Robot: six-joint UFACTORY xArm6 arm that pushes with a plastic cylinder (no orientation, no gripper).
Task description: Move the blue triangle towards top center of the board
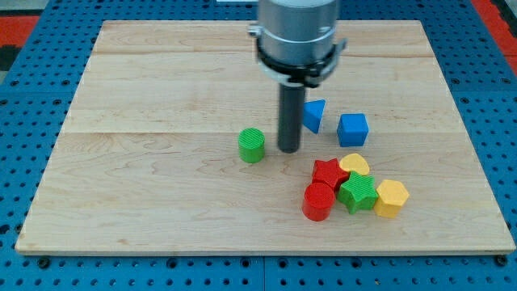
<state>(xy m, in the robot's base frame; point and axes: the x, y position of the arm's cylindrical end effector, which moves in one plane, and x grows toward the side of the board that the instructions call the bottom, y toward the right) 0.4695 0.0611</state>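
The blue triangle [314, 115] lies a little right of the board's middle. My tip [289, 149] rests on the board just left of and slightly below the triangle, close to it; I cannot tell if they touch. A blue cube [353, 129] sits to the triangle's right. A green cylinder [252, 145] stands just left of my tip.
A cluster lies at the lower right: a red star [327, 172], a red cylinder [317, 202], a green star [358, 192], a yellow block [355, 164] and a yellow hexagon [391, 198]. The wooden board [161, 81] lies on a blue pegboard.
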